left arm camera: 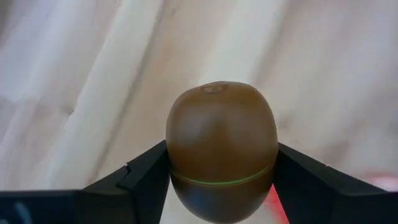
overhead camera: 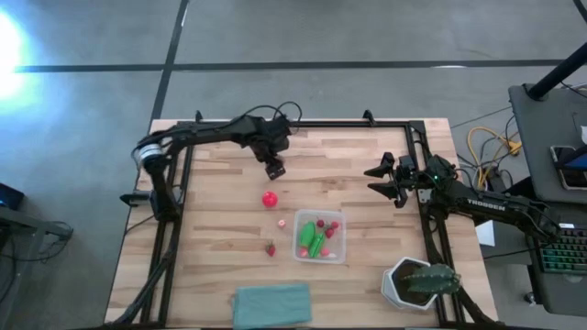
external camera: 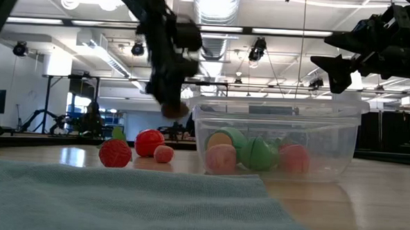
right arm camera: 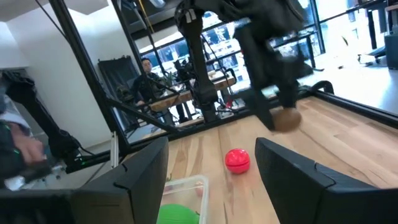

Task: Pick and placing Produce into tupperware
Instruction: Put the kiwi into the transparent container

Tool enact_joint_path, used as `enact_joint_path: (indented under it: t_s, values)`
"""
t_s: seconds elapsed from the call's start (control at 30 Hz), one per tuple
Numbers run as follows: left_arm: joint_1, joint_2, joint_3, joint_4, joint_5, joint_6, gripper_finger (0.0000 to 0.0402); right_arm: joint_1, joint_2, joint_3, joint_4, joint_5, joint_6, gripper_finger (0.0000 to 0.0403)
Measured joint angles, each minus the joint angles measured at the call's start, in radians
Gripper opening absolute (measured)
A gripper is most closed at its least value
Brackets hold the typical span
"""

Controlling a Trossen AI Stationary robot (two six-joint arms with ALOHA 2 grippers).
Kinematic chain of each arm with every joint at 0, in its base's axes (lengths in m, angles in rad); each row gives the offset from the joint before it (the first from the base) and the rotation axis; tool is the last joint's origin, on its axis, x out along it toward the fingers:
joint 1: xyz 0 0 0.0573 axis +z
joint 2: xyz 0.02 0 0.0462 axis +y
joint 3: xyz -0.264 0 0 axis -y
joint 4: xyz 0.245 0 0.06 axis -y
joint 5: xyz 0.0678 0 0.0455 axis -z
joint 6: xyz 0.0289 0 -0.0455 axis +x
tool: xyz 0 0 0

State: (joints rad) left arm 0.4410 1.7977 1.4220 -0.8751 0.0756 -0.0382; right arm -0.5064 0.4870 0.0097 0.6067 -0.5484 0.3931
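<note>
My left gripper (overhead camera: pixel 274 168) hangs over the far middle of the table, shut on a brown round produce piece (left arm camera: pixel 221 158), which also shows in the low view as the brown piece (external camera: pixel 172 110) in the air. A red ball (overhead camera: pixel 270 198), a tiny pink piece (overhead camera: pixel 280 223) and a small red piece (overhead camera: pixel 271 248) rest on the wood. The clear tupperware (overhead camera: pixel 319 236) stands right of them and holds green and red pieces. My right gripper (overhead camera: pixel 385 179) waits open and raised near the table's right side. My left gripper pinches the brown round piece between its two fingers (left arm camera: pixel 146 177), one on each side of the piece's widest part (left arm camera: pixel 180 171). The fingers come from above, pointing down. The piece is lifted clear of the table, hanging above the wood left of the tupperware (external camera: pixel 276 142).
A flat teal cloth (overhead camera: pixel 271 304) lies at the near edge. A white pot with a green plant (overhead camera: pixel 417 282) stands at the near right corner. Black frame rails run along the table's left, far and right sides. A person sits in the room beyond the table.
</note>
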Motion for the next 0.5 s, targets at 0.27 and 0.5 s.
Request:
enact_joint_path:
  t_s: [0.27,0.5]
  values:
    - [-0.138,-0.172,-0.005,0.111,0.141,-0.087,0.0232,0.000,0.000,0.000,-0.001,0.000,0.000,0.0233]
    - [-0.322,-0.156,-0.022,0.224,0.222,-0.138,0.0234,0.000,0.000,0.000,-0.004,0.000,0.000,0.0233]
